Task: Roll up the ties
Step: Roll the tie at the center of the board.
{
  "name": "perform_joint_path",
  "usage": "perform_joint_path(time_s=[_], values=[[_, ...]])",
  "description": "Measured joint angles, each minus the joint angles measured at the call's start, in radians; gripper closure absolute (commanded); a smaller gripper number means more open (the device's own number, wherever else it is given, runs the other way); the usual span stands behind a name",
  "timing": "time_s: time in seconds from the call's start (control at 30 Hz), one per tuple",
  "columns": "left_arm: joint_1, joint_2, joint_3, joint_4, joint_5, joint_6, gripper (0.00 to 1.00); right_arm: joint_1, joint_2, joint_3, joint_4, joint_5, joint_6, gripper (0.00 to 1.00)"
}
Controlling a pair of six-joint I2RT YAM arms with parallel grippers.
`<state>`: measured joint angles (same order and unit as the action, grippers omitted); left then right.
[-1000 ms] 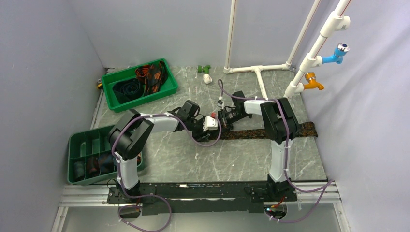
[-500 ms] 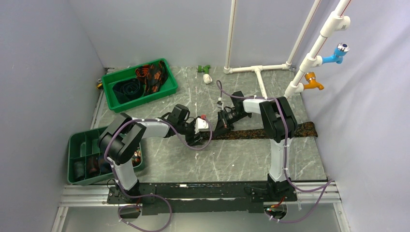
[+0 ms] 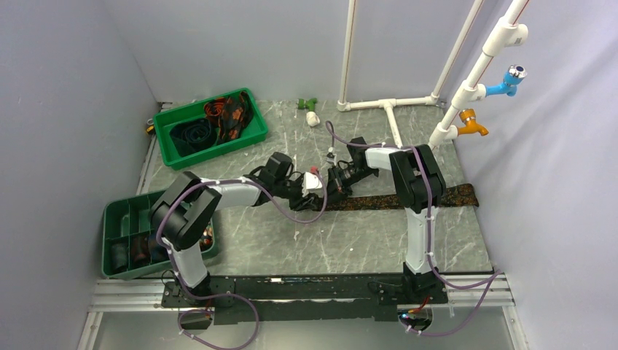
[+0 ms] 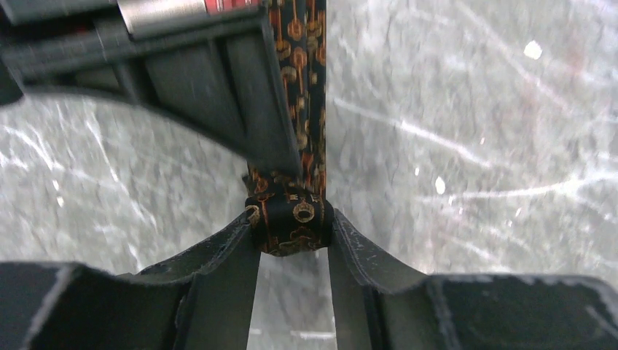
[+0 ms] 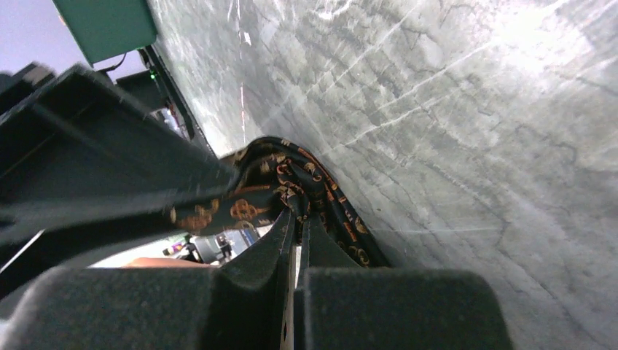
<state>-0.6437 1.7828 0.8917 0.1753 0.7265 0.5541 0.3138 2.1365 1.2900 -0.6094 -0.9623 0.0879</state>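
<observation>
A dark tie with orange print [image 3: 408, 198] lies stretched across the table towards the right wall. Its left end is folded into a small roll [image 4: 291, 226]. My left gripper [image 3: 323, 191] has a fingertip pressed on each side of that roll [image 4: 291, 235] and is closing on it. My right gripper [image 3: 337, 182] meets it from the right, its fingers [image 5: 286, 240] pinched shut on a bunched fold of the same tie [image 5: 324, 193]. The right gripper's finger [image 4: 218, 87] fills the upper left of the left wrist view.
A green tray [image 3: 251, 135] holding loose ties stands at the back left. A compartment tray [image 3: 120, 219] with rolled ties sits by the left wall. White pipes [image 3: 390, 109] with blue and orange taps run along the back right. A small green-white fitting [image 3: 311, 111] lies near them.
The left gripper drew back to the left and opened wider, then returned to the right and is closing on the tie's rolled end. The right gripper stayed shut in place.
</observation>
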Motion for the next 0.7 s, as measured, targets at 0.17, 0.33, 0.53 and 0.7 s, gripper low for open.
perform_joint_path(time_s=[0.17, 0.33, 0.53, 0.7], values=[[-0.038, 0.049, 0.085, 0.011, -0.003, -0.071, 0.57, -0.002, 0.006, 0.002, -0.004, -0.013, -0.003, 1.00], [-0.035, 0.101, 0.109, 0.030, -0.004, -0.095, 0.57, -0.007, 0.006, -0.003, -0.002, -0.017, -0.002, 1.00], [-0.034, 0.120, 0.105, 0.021, -0.026, -0.055, 0.58, -0.008, 0.005, -0.011, 0.010, -0.028, -0.002, 0.99], [-0.039, 0.120, 0.105, 0.009, -0.043, -0.030, 0.60, -0.008, -0.006, -0.025, 0.028, -0.032, -0.006, 0.81]])
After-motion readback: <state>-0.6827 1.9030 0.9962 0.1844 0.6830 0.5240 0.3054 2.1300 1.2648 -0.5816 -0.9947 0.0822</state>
